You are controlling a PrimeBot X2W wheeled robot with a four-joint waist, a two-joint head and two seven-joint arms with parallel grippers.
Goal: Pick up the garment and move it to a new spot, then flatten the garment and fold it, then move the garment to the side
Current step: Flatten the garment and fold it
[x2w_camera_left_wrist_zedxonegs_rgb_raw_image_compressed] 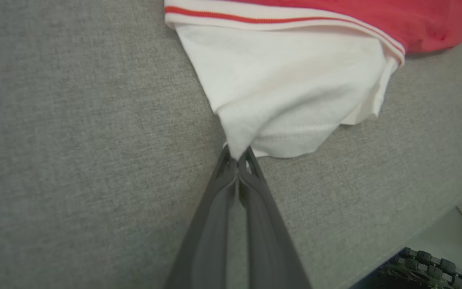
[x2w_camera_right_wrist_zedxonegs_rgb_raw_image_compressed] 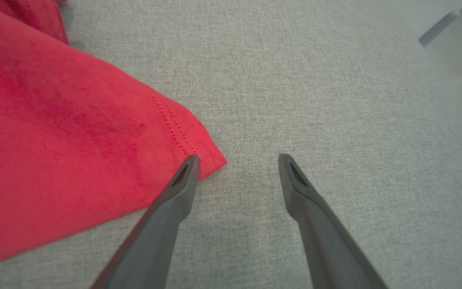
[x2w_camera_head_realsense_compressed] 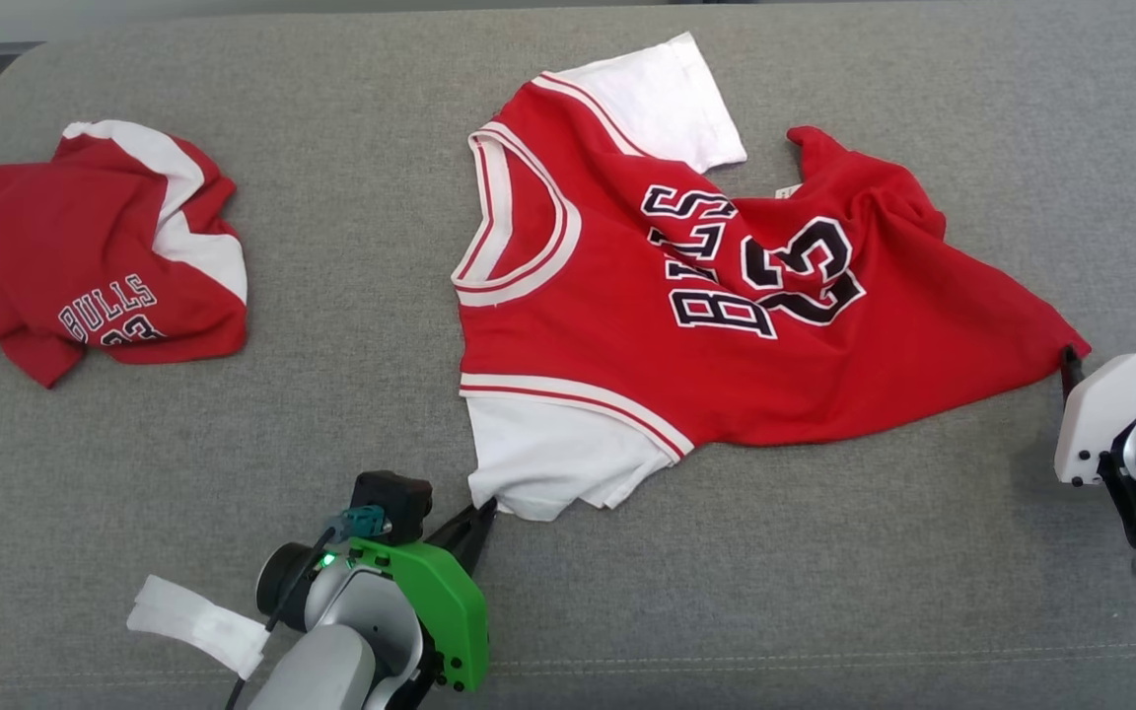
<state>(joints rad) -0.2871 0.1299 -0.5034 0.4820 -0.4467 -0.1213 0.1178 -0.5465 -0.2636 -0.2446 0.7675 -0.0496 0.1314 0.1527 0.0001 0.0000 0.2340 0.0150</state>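
Closest to the head camera, the left arm's green cover (x2w_camera_head_realsense_compressed: 440, 602) is rising from the bottom edge, with a white strip (x2w_camera_head_realsense_compressed: 195, 623) sticking out beside it. The left gripper (x2w_camera_left_wrist_zedxonegs_rgb_raw_image_compressed: 238, 155) is pinching the lower corner of the jersey's white sleeve (x2w_camera_left_wrist_zedxonegs_rgb_raw_image_compressed: 287, 88). Its two dark fingers are pressing together, and the cloth is bunching into a point between the tips.

Going from the left, a second red Bulls garment (x2w_camera_head_realsense_compressed: 95, 256) is lying crumpled at the far left of the grey sofa cushion (x2w_camera_head_realsense_compressed: 824, 552), well apart from the work. Next, the red Bulls jersey (x2w_camera_head_realsense_compressed: 627, 325) is lying in the middle of the cushion, lettering up, with the neck to the left and the hem to the right. Its left half is looking quite flat, but the right half is wrinkling and the upper hem corner is folding over. At the far right, the right gripper (x2w_camera_right_wrist_zedxonegs_rgb_raw_image_compressed: 239, 161) is moving with fingers wide apart at the lower hem corner (x2w_camera_right_wrist_zedxonegs_rgb_raw_image_compressed: 203, 152). One finger is touching the cloth edge and the corner tip is poking between them, not clamped.

I am judging that the flattening is under way: one corner is being held and the other is not yet gripped. Smoothing, folding and moving aside are remaining. Both garments are lying directly on the cushion, not in any container.
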